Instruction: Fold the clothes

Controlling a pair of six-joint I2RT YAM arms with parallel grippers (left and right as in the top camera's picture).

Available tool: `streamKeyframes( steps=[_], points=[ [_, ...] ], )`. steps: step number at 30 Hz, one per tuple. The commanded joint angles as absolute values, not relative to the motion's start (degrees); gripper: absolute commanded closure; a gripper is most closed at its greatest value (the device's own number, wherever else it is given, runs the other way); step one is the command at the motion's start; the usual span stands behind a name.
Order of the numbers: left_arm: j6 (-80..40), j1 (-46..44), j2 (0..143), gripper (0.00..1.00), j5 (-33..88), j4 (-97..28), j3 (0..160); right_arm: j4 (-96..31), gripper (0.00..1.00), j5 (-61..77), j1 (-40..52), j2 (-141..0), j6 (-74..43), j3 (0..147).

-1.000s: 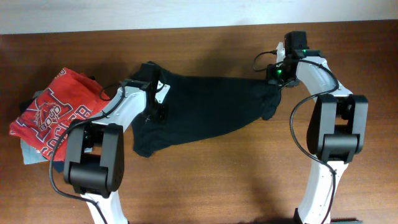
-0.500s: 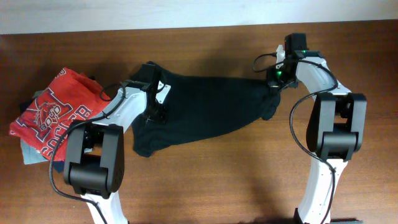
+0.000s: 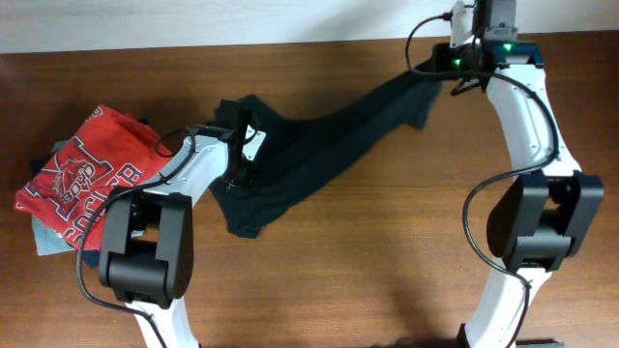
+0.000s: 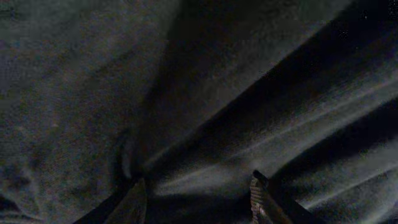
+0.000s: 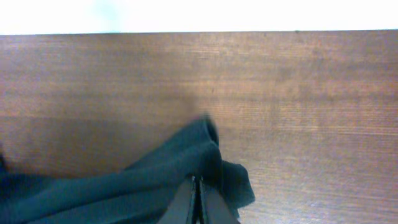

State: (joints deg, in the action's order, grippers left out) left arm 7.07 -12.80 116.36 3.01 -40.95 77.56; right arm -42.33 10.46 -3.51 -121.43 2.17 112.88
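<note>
The black garment [image 3: 329,155] lies stretched in a diagonal band across the table, from lower left to upper right. My right gripper [image 3: 449,83] is shut on its right end near the table's far edge. In the right wrist view the closed fingertips [image 5: 198,194] pinch a fold of the dark fabric [image 5: 155,180]. My left gripper [image 3: 238,174] sits over the garment's left part. In the left wrist view its fingers [image 4: 134,194] stand wide apart with the black fabric [image 4: 205,93] filling the view under and between them.
A red shirt with white lettering [image 3: 82,179] lies bunched at the table's left side on grey and navy garments [image 3: 53,242]. The table's far edge [image 3: 290,43] meets a white wall. Bare wood [image 3: 368,271] spans the front.
My right gripper has moved away toward the far edge and to the right with the garment's end, pulling the cloth into a taut diagonal band. My left gripper has stayed in place.
</note>
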Motion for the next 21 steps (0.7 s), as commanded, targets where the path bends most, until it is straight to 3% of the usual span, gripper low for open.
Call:
streamKeyframes(
  steps=[1, 2, 3, 4, 18, 19, 21],
  points=[
    [7.4, -12.71, 117.45, 0.46, 3.22, -40.91, 75.77, -41.76, 0.69, 6.7, -4.27, -122.41, 3.2, 113.34],
    [7.4, -12.71, 117.45, 0.46, 3.2, -40.91, 75.79, -41.76, 0.47, 5.5, -4.27, -123.0, 3.18, 113.25],
    [7.4, -12.71, 117.45, 0.46, 3.2, -40.91, 75.79, -42.26, 0.33, 4.6, -4.27, -123.15, 3.18, 113.25],
    [7.4, -12.71, 117.45, 0.45, 3.2, -40.93, 75.77, -43.11, 0.3, 3.77, -4.27, -123.28, 3.16, 113.25],
    [7.38, -12.73, 117.4, 0.4, 3.05, -43.27, 76.25, -62.15, 0.31, 11.99, -4.14, -123.28, -2.2, 112.66],
    [7.4, -12.73, 117.4, 0.49, 3.03, -44.82, 76.79, -62.74, 0.31, 12.6, -4.14, -123.28, -2.2, 112.66],
    [7.4, -12.78, 117.16, 0.57, 3.05, -47.99, 78.39, -63.59, 0.31, 13.02, -4.14, -123.28, -2.17, 112.66]
  ],
)
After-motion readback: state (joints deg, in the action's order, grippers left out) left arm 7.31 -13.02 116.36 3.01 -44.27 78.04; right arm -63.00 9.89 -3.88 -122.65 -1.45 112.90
